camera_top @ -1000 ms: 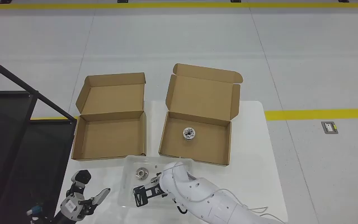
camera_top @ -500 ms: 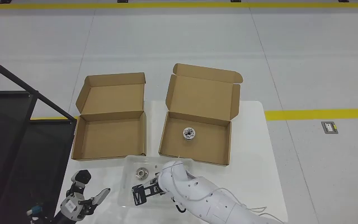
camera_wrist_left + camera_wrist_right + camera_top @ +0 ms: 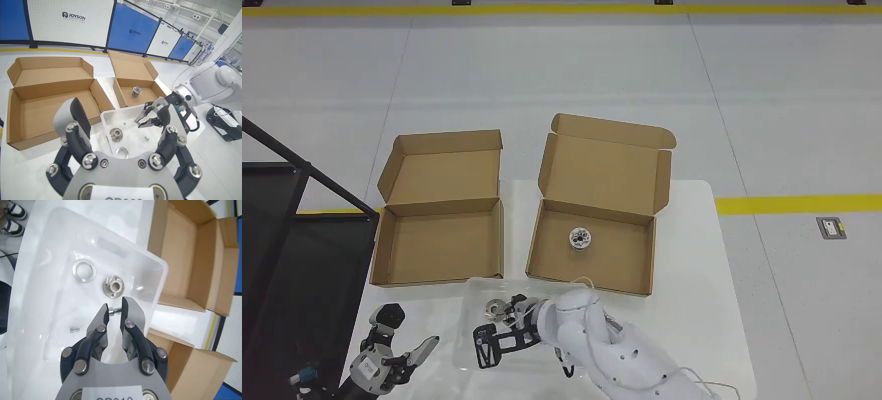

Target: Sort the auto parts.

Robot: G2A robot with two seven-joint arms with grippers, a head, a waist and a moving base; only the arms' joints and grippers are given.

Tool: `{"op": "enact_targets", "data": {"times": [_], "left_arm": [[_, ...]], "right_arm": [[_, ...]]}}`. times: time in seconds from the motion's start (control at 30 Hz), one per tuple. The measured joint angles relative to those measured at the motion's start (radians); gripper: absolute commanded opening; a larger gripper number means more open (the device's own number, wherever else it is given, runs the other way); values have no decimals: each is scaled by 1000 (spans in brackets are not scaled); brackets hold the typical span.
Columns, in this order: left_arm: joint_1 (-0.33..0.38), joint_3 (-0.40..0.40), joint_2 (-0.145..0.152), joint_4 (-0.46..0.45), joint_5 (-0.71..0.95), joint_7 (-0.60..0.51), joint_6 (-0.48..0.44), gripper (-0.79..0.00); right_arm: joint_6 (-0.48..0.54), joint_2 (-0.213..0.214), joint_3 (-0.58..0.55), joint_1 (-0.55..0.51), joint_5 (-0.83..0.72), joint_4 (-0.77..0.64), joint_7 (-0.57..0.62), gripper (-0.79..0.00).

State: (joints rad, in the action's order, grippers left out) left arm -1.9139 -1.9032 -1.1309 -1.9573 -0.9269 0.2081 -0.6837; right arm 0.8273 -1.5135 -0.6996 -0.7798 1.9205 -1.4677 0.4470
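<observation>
pinching a bolt (image 3: pixel 113 310), the right gripper (image 3: pixel 115 307) hangs over the bin (image 3: pixel 160 263); left gripper (image 3: pixel 121 108) spread.

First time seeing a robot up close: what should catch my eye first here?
The right claw pinches a small screw over a clear tray holding a ring and a flanged hub. Beyond it stand an open left box and an open right box, the latter holding one metal part.

L hand (image 3: pixel 121 107) open; R hand (image 3: pixel 138 123) pinched above bin (image 3: pixel 103 118), near hub (image 3: pixel 116 134).
</observation>
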Motion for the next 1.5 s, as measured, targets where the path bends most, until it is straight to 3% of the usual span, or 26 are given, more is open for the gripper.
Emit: {"op": "enact_targets", "data": {"times": [0.1, 0.37, 0.5, 0.83, 0.9, 1.03, 1.27, 1.5], "left_arm": [[0, 0, 0, 0, 0, 0, 0, 0], [0, 0, 0, 0, 0, 0, 0, 0], [0, 0, 0, 0, 0, 0, 0, 0], [0, 0, 0, 0, 0, 0, 0, 0], [0, 0, 0, 0, 0, 0, 0, 0], [0, 0, 0, 0, 0, 0, 0, 0], [0, 0, 0, 0, 0, 0, 0, 0], [0, 0, 0, 0, 0, 0, 0, 0]], "right_arm": [[5, 25, -47, -61, 49, -88, -19, -785], [3, 24, -45, -56, 43, -81, -18, -785], [-47, 26, -53, -69, 50, -98, -56, -785], [-214, 83, -217, -176, 105, -154, -489, -785], [-235, 93, -255, -193, 127, -146, -520, -785], [-326, 95, -334, -217, 97, -119, -343, -785], [-366, 94, -431, -209, 1, -34, -82, -785], [-354, 103, -504, -191, -71, 50, -47, -785]]}}
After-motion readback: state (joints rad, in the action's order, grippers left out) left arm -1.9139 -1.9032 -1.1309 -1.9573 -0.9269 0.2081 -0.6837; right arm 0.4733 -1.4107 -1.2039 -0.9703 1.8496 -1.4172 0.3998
